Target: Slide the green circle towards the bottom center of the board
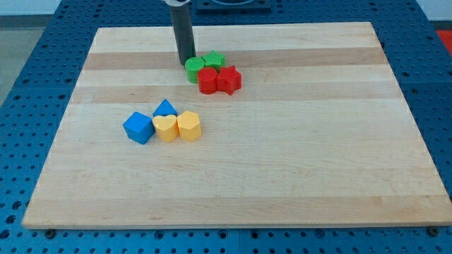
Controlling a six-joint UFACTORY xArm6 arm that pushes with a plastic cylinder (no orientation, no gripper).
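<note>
Green circle sits at the table's twelve o'clock edge, touching a green star and red cylinder beside one red star, my tip pressed at its eleven o'clock, seemingly to shove it toward six o'clock, no gripper here to judge; two blue blocks, two yellow

my tip touching green circle, its upper-left | green star right
</note>
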